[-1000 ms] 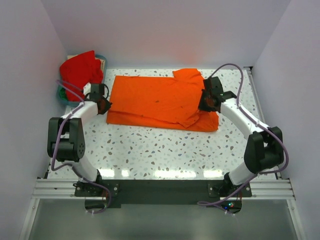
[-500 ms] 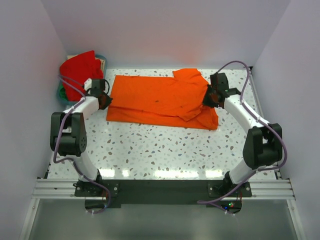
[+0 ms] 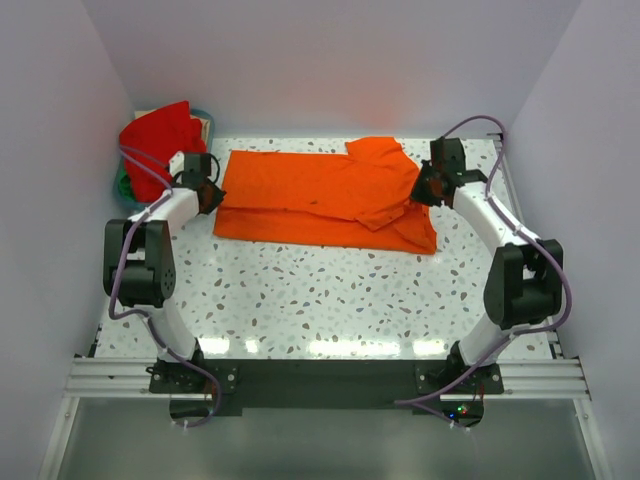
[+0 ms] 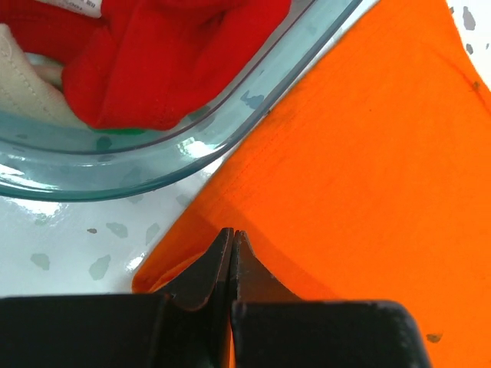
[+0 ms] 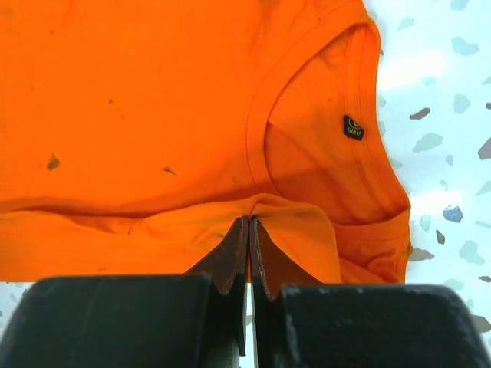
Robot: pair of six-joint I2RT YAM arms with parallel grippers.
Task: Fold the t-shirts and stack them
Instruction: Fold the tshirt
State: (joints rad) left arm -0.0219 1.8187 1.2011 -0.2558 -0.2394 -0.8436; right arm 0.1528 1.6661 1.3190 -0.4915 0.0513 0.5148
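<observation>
Early in task, mid-fold on orange shirt [image 3: 320, 200] spread flat across far table, pinched at hem end by left gripper [image 3: 211, 199] and at collar end by right gripper [image 3: 419, 192], both clamped on cloth, with red shirt [image 3: 155, 135] in basket [image 4: 253, 100] left to fold and stack.

A robotics lab cell: pale walls [image 3: 330, 60] box in a speckled table [image 3: 320, 300], with left arm [image 3: 135, 265] and right arm [image 3: 520, 285] bolted to an aluminium rail [image 3: 105, 378] nearside.
</observation>
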